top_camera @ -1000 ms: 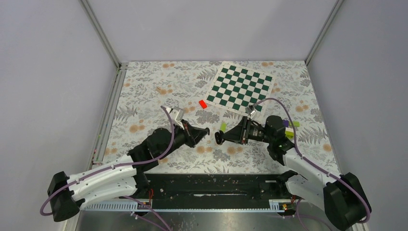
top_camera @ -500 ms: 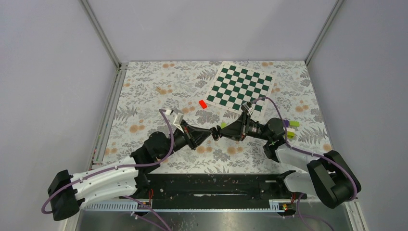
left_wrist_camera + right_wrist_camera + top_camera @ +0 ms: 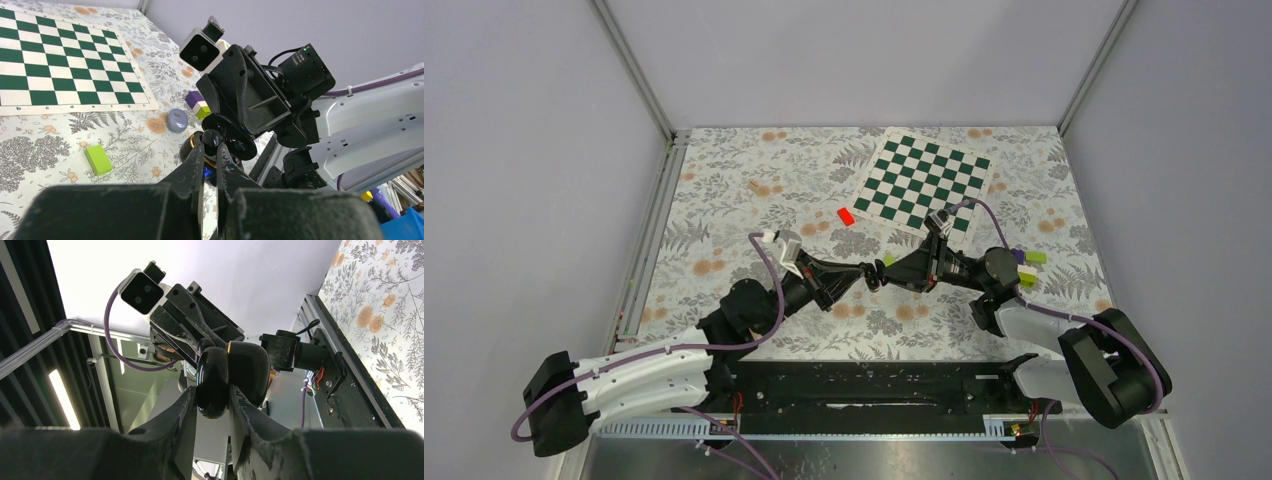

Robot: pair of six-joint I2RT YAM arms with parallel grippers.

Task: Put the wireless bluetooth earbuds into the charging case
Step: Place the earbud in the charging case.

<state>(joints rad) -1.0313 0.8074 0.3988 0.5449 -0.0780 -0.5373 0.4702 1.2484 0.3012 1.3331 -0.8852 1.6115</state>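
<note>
Covering the table: floral-print cloth (image 3: pixel 724 210). Toward its far right: green-and-white chessboard mat (image 3: pixel 924 185), lying flat.

Over the middle of the cloth, just off the mat's near corner: left gripper (image 3: pixel 210 146) and right gripper (image 3: pixel 212 399), tip to tip, raised off the surface.

Clamped in right gripper, jaws narrow around one lobe: small glossy black rounded charging case (image 3: pixel 247 371). Hinged open, second lobe sticking out to the side, gold band visible at the hinge. Held in the air, not resting on the cloth.

Lying on the cloth, all apart from one another: purple-white-green stacked block (image 3: pixel 198 104), lime-green rectangular block (image 3: pixel 98 159), lilac rounded pebble-like object (image 3: pixel 177 120), small red block (image 3: pixel 846 216) by the mat's left edge.

Pinched at the very tips of left gripper, jaws almost together: tiny glossy black earbud (image 3: pixel 212 136), right up against the case. Touching or not: cannot tell.
</note>
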